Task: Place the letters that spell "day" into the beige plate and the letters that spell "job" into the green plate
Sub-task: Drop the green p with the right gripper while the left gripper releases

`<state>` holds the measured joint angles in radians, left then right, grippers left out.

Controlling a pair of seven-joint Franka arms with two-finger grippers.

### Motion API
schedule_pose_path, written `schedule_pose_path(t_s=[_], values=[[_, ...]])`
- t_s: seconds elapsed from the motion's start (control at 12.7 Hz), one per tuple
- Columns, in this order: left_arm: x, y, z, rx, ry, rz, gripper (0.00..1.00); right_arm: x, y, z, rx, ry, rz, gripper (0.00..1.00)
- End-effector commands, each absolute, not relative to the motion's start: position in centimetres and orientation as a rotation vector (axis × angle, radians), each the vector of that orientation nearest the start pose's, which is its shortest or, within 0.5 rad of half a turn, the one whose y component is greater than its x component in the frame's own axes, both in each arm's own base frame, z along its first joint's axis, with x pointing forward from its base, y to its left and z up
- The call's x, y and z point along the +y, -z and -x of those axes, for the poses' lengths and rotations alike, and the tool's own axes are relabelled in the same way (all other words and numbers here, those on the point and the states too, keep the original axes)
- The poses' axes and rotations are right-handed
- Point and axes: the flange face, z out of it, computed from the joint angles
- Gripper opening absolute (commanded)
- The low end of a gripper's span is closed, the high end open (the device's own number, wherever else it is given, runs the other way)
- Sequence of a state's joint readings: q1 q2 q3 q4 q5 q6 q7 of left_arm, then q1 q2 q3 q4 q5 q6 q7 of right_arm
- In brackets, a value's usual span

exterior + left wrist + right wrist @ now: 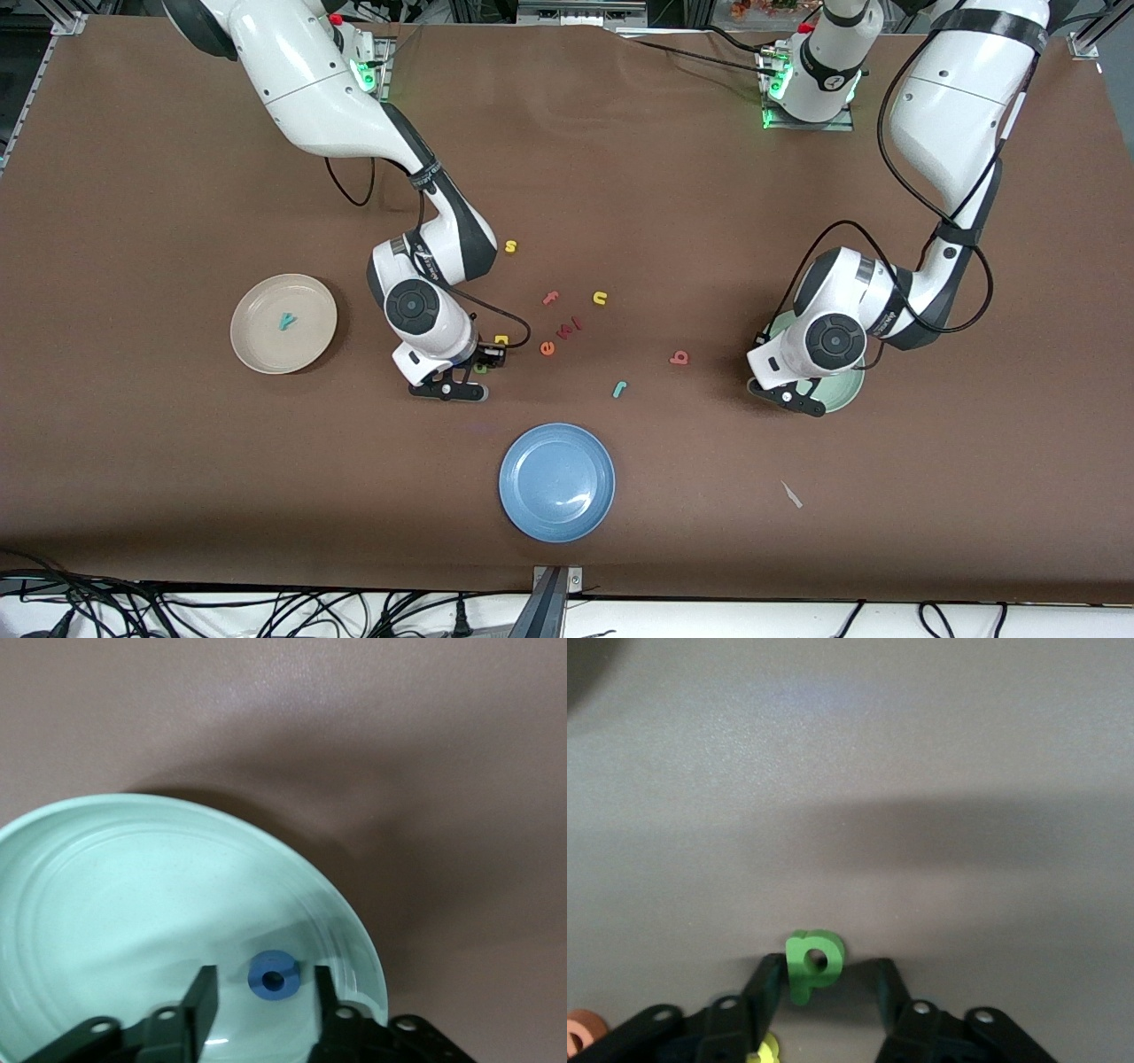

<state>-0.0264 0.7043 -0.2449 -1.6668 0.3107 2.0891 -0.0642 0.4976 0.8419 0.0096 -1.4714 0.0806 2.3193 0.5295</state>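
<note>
blue o (273, 975), green plate (106, 904), seemingly green d (812, 964)

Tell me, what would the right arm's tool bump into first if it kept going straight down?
Most likely the small green foam letter d, sitting between the right tool's fingers, then the brown table just beneath it.

Three plates: one beige plate (252, 350), one green plate (846, 396), one blue plate (556, 481). Two arms, each with one gripper: left gripper (259, 992), right gripper (824, 983). At least eleven foam letters. Three are yellow: s (510, 246), u (600, 299), a (501, 339). Two are teal: y (286, 321), j (620, 388). One is green, d (813, 964). One is blue, o (273, 974). One is pink, f (550, 298). One is orange, e (547, 347). One is red, b (679, 357). One dark red cluster (570, 327) may be one letter or two. One white scrap (791, 494).
</note>
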Motion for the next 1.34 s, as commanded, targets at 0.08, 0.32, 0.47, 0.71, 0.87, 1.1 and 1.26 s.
schedule_pose_path(t_s=[0.08,0.32,0.47,0.71,0.87,1.1,1.26], values=[[-14.8,-22.0,-64.2,0.547,-0.290,2.947,1.00,35.4,-17.2,-63.0,0.136,-0.052,3.077,0.19],[-17.9,-24.0,-64.0,0.564,-0.247,2.987,1.00,35.4,-17.3,-63.1,0.159,-0.050,3.074,0.09],[-18.8,-24.9,-64.3,0.511,-0.234,3.043,1.00,34.9,-19.4,-64.2,0.164,-0.101,3.089,0.05],[-21.2,-25.2,-63.7,0.363,-0.228,3.077,1.00,31.2,-23.0,-66.3,0.196,-0.200,3.115,0.04],[-23.2,-25.0,-63.0,0.183,-0.225,3.088,1.00,29.8,-24.4,-65.7,0.224,-0.269,3.145,0.03],[-25.7,-24.6,-62.0,-0.102,-0.243,3.105,1.00,24.9,-25.6,-64.4,0.211,-0.288,3.192,0.02],[-26.4,-24.2,-61.7,-0.232,-0.251,3.095,1.00,20.2,-26.1,-63.3,0.112,-0.267,3.209,0.02]])
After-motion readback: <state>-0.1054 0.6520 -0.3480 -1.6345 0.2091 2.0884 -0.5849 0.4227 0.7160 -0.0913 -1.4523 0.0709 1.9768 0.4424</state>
